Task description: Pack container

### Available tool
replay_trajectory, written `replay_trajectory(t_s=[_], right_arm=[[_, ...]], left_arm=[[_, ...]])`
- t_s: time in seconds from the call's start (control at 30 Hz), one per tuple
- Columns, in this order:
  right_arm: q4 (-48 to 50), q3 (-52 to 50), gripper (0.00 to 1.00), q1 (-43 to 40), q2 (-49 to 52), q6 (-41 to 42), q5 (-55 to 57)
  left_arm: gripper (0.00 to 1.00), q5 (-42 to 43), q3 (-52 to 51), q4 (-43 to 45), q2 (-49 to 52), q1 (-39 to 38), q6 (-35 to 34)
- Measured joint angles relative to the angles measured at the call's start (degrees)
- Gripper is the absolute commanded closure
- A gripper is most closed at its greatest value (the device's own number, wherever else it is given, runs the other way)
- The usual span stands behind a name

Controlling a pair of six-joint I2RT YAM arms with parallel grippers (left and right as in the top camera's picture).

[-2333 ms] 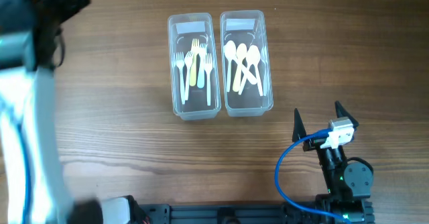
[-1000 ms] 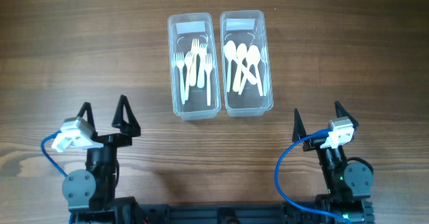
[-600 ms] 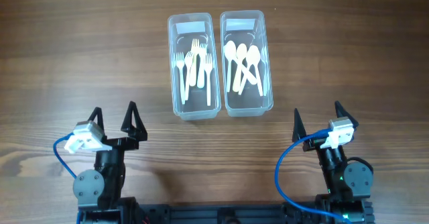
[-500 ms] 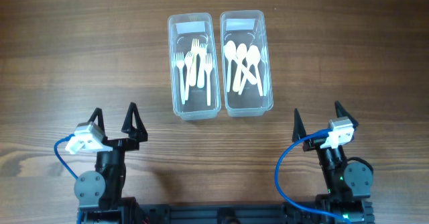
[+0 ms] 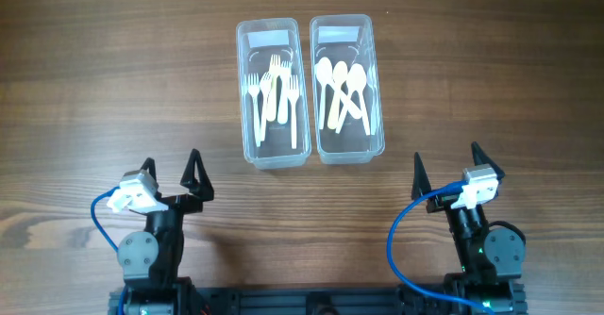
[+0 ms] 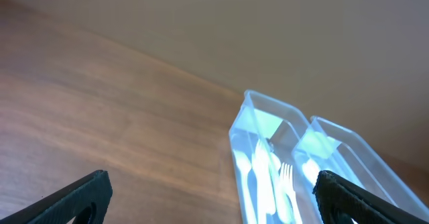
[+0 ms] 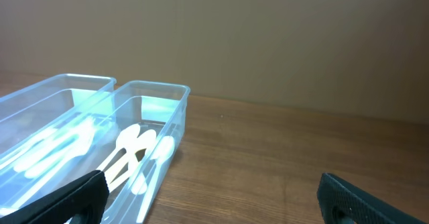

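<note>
Fork container (image 5: 274,155) and spoon container (image 5: 349,147): clear plastic, lying lengthwise at the far middle of the worktop (image 5: 113,89). They are just beside each other; cannot tell whether the walls touch. White forks (image 5: 276,93) lie along the first. Spoons (image 5: 342,87) lie in the second, bowls toward the far end, a couple crossed. No lid in view and no loose cutlery on the wood.

Left hand (image 5: 171,160): fingers (image 5: 195,169) splayed wide, nothing between them. It is parked at the near edge, well apart from both containers. Right hand (image 5: 445,155): likewise splayed and empty, at the near edge on the other side. Each wrist view looks across bare wood to the containers, with dark fingertips only in the lower corners.

Judgement: packing looks done, or close to it, and the step in hand reads as resting clear. To do that well:
- hold both hands back and level, off the wood
- let no finger brush the thin walls, since such light tubs would likely slide at a touch

If another reach is called for, come in from above along the long axis, astride one handle, and avoid the crossed spoons
</note>
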Motion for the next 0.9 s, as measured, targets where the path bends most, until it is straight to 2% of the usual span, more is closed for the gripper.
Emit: replay_trajectory(t_s=[0.17, 0.57, 0.9], right_arm=[[0.00, 0.00, 0.00, 0.00, 0.00, 0.02, 0.00], [0.00, 0.02, 0.00, 0.00, 0.00, 0.02, 0.00], [0.00, 0.00, 0.00, 0.00, 0.00, 0.02, 0.00]], left_arm=[[0.00, -0.02, -0.15, 0.04, 0.00, 0.00, 1.99], [0.00, 0.00, -0.15, 0.04, 0.00, 0.00, 19.65], [0.00, 0.02, -0.15, 0.02, 0.00, 0.00, 22.95]])
